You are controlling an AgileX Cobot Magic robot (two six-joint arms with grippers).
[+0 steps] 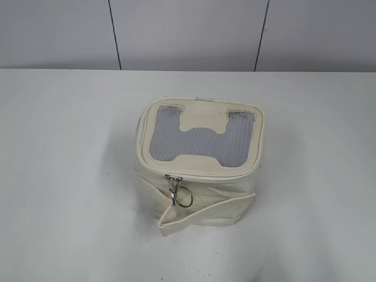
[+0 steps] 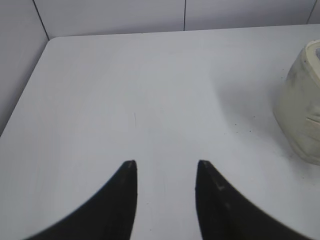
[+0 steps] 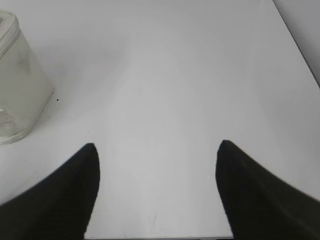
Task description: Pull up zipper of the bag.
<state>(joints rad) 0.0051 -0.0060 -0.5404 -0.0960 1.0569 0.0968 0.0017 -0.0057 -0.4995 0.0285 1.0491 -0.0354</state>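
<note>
I see the left gripper [image 2: 166, 172] with jaws apart, nothing between them, bare table [image 2: 125, 90] below. Bag [image 2: 301, 107] sits at its 2 o'clock. Right gripper [image 3: 157, 157] gapes wider, bag at 10 o'clock (edge only). Exterior: zipper [image 1: 194, 174] runs round the lid rim, pulls [image 1: 174, 187] hanging at 7 o'clock.

A: The bag [image 1: 200, 176] looks like matt cream cloth, and the lid window is fine grey mesh.

B: Yep, and the zipper [image 1: 178, 189] pull is shiny silver metal with 1 wire ring. The table [image 1: 64, 176] is smooth, matt white.
</note>
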